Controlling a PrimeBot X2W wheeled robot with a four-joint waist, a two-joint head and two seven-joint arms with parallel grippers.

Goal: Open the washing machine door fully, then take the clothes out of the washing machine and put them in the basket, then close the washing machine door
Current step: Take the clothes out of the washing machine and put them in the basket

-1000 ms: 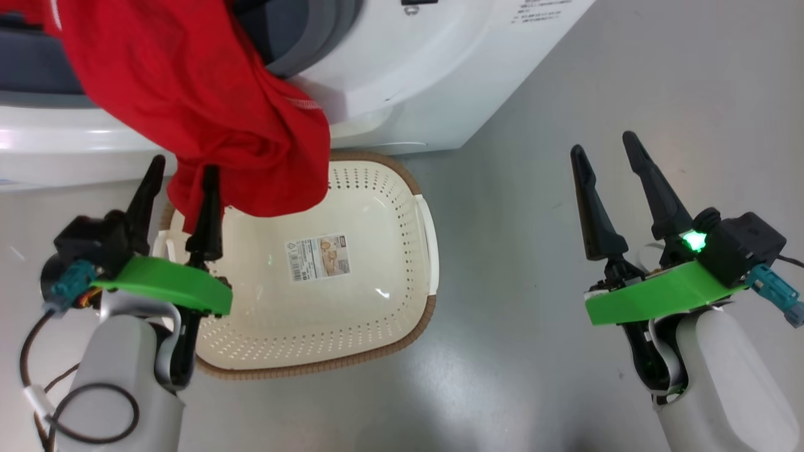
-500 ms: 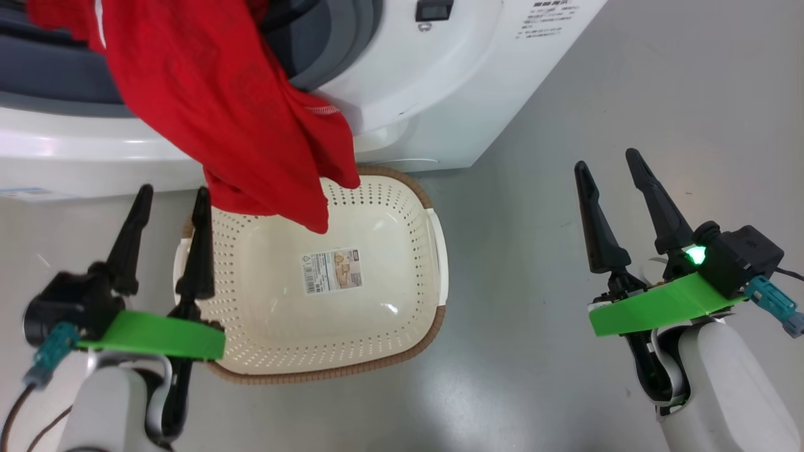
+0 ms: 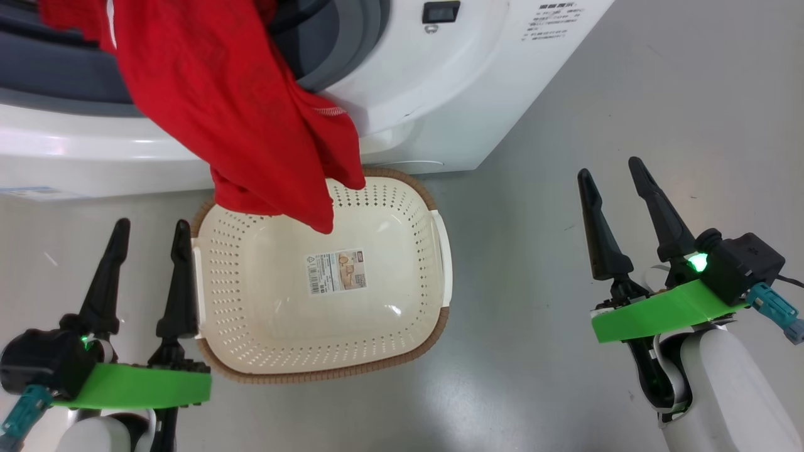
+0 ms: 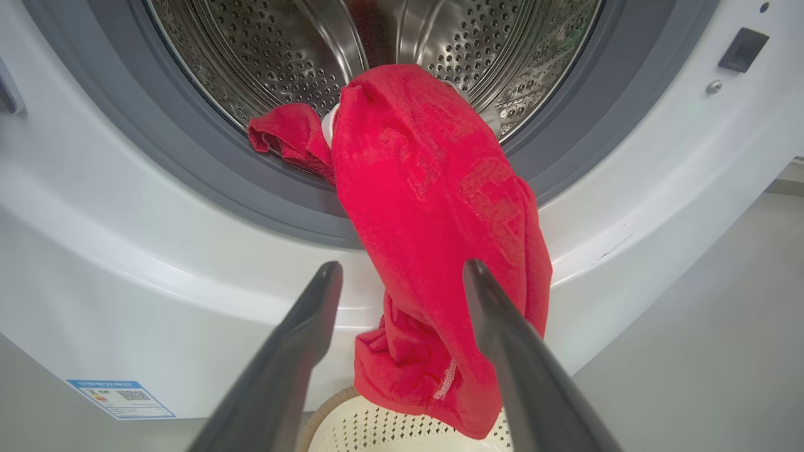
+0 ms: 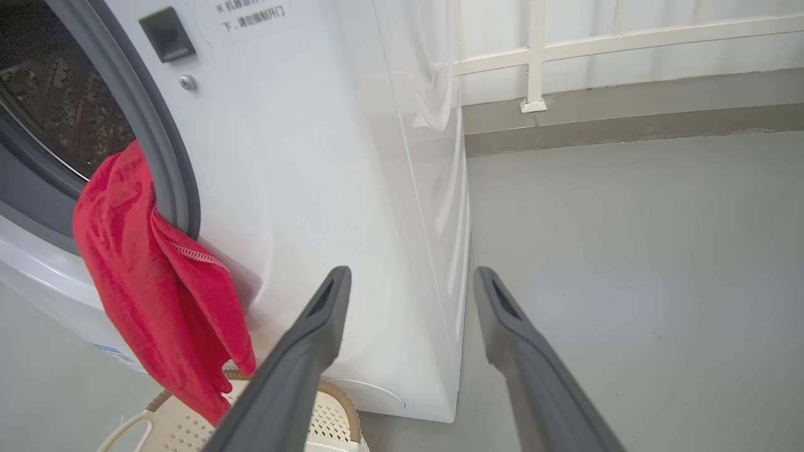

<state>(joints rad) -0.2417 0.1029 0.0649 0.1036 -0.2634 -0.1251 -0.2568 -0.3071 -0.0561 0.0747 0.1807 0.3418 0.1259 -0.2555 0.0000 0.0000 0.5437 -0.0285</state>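
a red garment [image 3: 239, 113] hangs out of the mouth of the washing machine [image 3: 440, 94], draped over the grey gasket [image 4: 188, 144], its lower end dangling over the far left part of the cream basket [image 3: 264, 314]. the basket sits on the grey floor [image 3: 628, 94] just in front of the machine. the left gripper [image 3: 152, 225] hovers just beside the basket's left handle, fingers spread wide, holding nothing. the right gripper [image 3: 609, 168] is well apart to the right, also spread wide and holding nothing.
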